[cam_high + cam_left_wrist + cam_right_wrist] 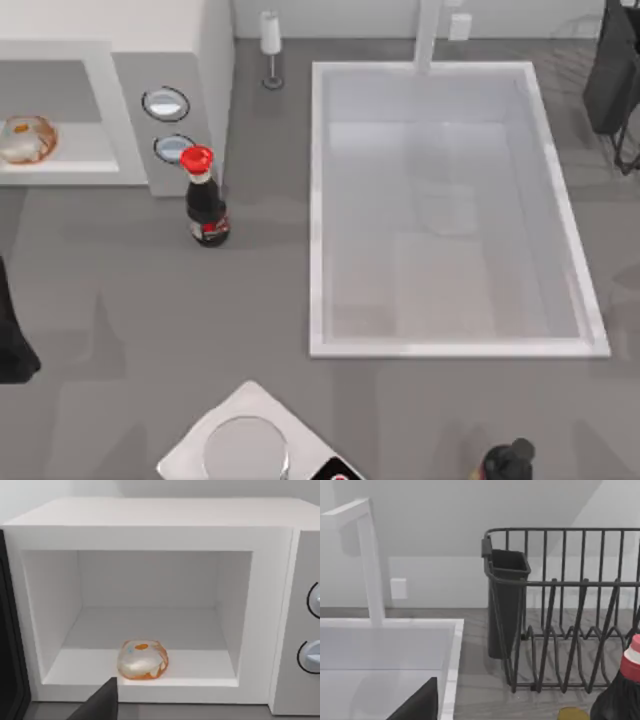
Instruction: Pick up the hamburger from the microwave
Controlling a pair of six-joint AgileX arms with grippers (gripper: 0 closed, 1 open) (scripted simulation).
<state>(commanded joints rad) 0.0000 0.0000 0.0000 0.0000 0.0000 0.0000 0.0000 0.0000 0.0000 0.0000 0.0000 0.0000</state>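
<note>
The hamburger (25,138) is a small tan bun with orange and whitish patches. It lies on the floor of the white microwave (150,40) at the table's back left. In the left wrist view the hamburger (142,660) sits near the cavity's front lip, a little left of centre, with the microwave (150,515) open in front of the camera. A dark part of my left gripper (100,705) pokes in just short of the bun, apart from it. My left arm (12,340) is at the table's left edge. My right gripper (420,702) hangs idle by the sink's near right corner.
A red-capped soy bottle (205,205) stands just in front of the microwave's dial panel (168,125). A white sink (320,200) fills the middle right. A black dish rack (560,610) stands at the back right. A white scale (240,445) sits at the front.
</note>
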